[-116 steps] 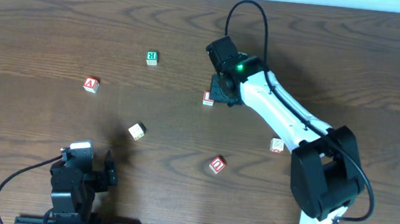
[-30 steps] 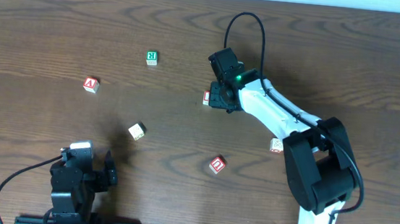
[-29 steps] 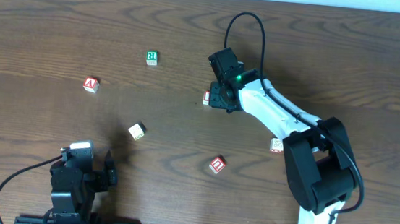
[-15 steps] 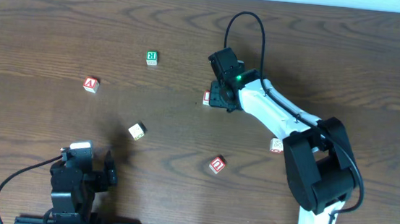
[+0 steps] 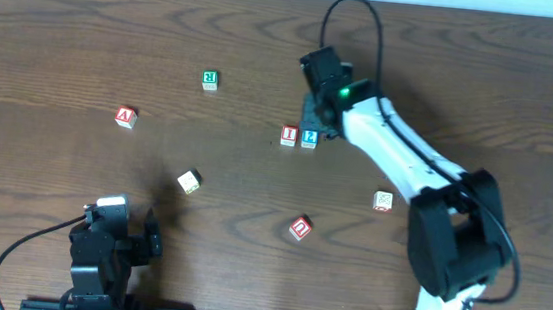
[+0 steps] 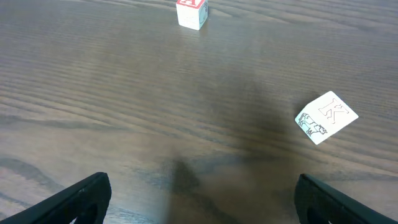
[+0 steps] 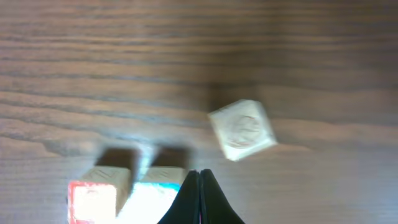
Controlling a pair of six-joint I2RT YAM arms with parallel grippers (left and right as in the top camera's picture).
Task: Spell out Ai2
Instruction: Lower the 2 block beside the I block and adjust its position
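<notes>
The red "I" cube (image 5: 289,135) and the blue "2" cube (image 5: 309,137) sit side by side mid-table, the "2" to the right of the "I". The red "A" cube (image 5: 126,117) lies apart at the far left. My right gripper (image 5: 318,116) is shut and empty, just behind the "2" cube. In the right wrist view its closed fingertips (image 7: 200,186) hang over the blurred "2" cube (image 7: 154,198), with the "I" cube (image 7: 93,200) beside it. My left gripper (image 5: 139,238) is open and empty at the front left. The left wrist view shows its fingers (image 6: 202,205) wide apart and the "A" cube (image 6: 191,11) far ahead.
A green "R" cube (image 5: 210,80) lies at the back left. A pale "K" cube (image 5: 189,181) (image 6: 326,117) sits ahead of my left gripper. A red U-like cube (image 5: 300,228) and a pale cube (image 5: 383,200) (image 7: 242,129) lie front right.
My right gripper has let go of the "2" cube beside the "I" cube and has pulled back. The left arm has not moved.
</notes>
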